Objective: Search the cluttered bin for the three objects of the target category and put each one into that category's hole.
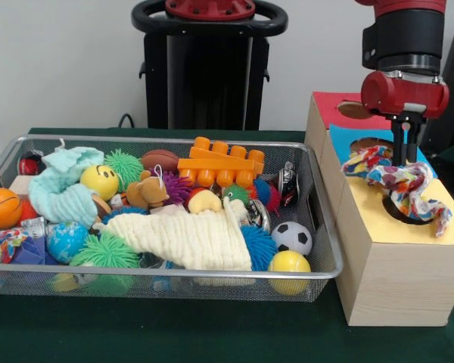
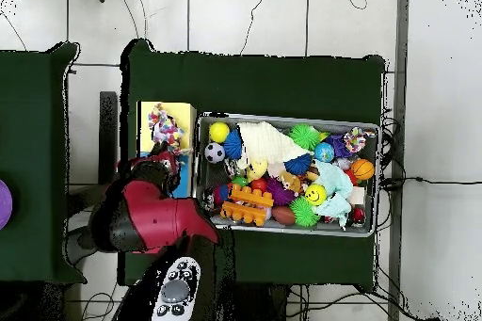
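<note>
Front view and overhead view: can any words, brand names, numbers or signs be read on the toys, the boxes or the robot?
No readable text in either view.
Yellow smiley ball in the silver wire mesh basket: a drawn face only, no letters.
Small dark can-like object near the orange plastic building block: markings too blurred to read.

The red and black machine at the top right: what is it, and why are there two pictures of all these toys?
It is a robot arm; its gripper hangs over a wooden box with a yellow top. One picture is taken across the table facing the robot, the other from straight above. A polka-dot cloth lies draped over the hole in that top; whether the gripper grips it is unclear. Beside the box sits a wire-mesh bin full of toys: balls, a cream cloth, a mint-green cloth, orange blocks. Another dotted cloth lies at its left end.
</note>
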`<state>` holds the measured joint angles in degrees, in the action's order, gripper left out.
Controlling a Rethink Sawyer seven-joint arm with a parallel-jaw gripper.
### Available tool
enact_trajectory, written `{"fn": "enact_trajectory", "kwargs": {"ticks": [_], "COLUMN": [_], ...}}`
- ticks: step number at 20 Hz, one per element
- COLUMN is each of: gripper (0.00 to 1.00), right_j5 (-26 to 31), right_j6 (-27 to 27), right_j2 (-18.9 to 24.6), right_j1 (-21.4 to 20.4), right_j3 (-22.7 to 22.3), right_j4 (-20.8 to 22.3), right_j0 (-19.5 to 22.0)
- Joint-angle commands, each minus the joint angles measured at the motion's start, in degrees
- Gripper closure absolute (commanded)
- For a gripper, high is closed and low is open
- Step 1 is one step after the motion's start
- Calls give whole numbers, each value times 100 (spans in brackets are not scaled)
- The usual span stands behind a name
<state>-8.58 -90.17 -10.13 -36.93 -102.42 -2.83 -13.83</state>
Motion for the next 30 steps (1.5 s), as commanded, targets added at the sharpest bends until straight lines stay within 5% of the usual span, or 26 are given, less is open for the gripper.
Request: {"fn": "enact_trajectory", "kwargs": {"ticks": [1,18,30], "gripper": [100,100,100], "right_j5": [50,896,1193], "right_j6": [-1121,-618,-731], "right_j2": [137,8,-89], "right_j1": [292,754,827], "right_j3": [396,700,1059], "right_j4": [-382,-174,-304], "right_j0": [-3,88,-2]}}
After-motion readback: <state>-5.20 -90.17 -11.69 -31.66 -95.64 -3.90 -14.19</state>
